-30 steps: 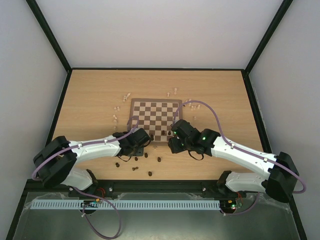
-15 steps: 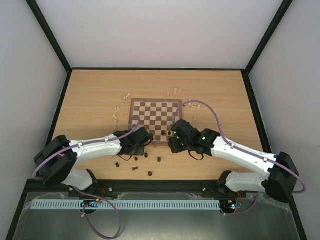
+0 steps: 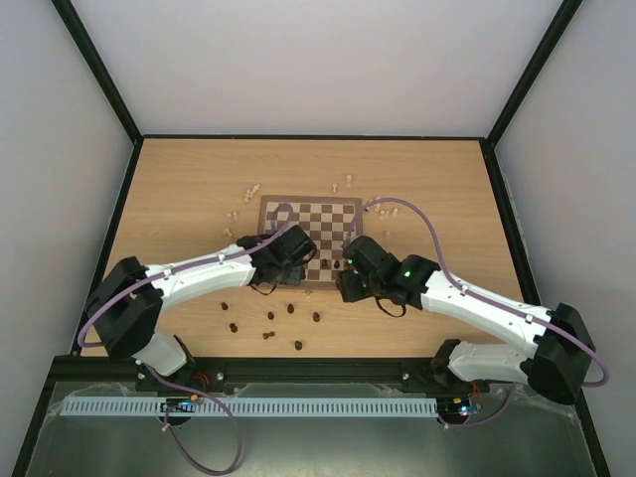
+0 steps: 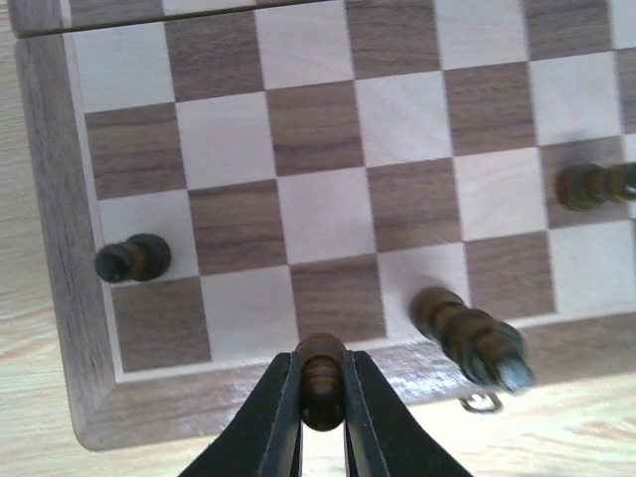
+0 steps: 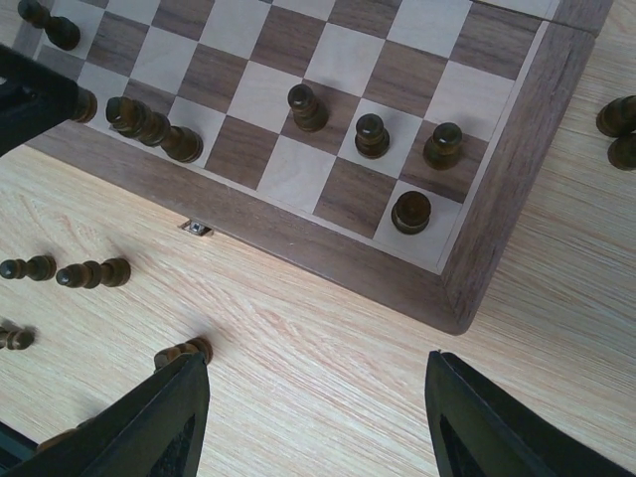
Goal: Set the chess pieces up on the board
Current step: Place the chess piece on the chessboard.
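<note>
The board (image 3: 310,221) lies mid-table. My left gripper (image 4: 323,397) is shut on a small dark chess piece (image 4: 323,370) and hangs over the board's near border (image 4: 199,397). On the squares nearby are a dark pawn (image 4: 132,258) and a taller dark piece (image 4: 472,338), blurred and leaning. My right gripper (image 5: 318,366) stands open over bare tabletop just in front of the board's near right corner (image 5: 497,199), nothing between its fingers. Several dark pieces stand in that corner, among them a pawn (image 5: 372,135) and a rook (image 5: 410,212).
Loose dark pieces lie on the table in front of the board (image 3: 290,308), (image 3: 298,345), and two beside its right edge (image 5: 618,129). Pale pieces are scattered beyond the far corners (image 3: 253,189), (image 3: 348,183). The board's small metal clasp (image 5: 197,228) is on its near edge.
My left gripper closed on a dark piece from the table and carried it right and forward, over the board's near edge. The right arm has stayed still.
</note>
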You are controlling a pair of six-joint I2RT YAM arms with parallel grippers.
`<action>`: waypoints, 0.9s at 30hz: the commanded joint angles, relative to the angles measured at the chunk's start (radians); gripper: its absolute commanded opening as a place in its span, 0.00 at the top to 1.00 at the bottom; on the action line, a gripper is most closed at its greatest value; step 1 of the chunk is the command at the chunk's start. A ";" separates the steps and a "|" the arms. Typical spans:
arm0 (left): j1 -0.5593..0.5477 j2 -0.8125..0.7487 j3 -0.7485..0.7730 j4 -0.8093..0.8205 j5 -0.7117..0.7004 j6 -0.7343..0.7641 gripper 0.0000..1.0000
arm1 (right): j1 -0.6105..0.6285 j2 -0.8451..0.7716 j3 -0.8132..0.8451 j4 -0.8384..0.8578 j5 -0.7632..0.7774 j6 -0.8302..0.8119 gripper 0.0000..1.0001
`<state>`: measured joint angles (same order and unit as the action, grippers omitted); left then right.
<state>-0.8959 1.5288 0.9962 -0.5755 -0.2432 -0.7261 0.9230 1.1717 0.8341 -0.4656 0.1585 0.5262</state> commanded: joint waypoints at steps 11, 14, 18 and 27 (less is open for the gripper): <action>0.127 0.083 0.047 0.008 0.019 0.123 0.91 | -0.009 -0.021 -0.008 -0.024 0.010 -0.014 0.40; 0.134 0.098 0.049 0.021 0.030 0.133 0.90 | -0.010 -0.019 -0.010 -0.022 0.012 -0.014 0.40; 0.137 0.116 0.054 0.030 0.040 0.142 0.89 | -0.011 -0.021 -0.012 -0.021 0.011 -0.015 0.40; 0.142 0.130 0.057 0.043 0.040 0.146 0.84 | -0.011 -0.020 -0.013 -0.019 0.009 -0.015 0.40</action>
<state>-0.7620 1.6421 1.0298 -0.5320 -0.2062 -0.5907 0.9157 1.1664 0.8326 -0.4656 0.1589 0.5224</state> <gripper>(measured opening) 0.160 0.600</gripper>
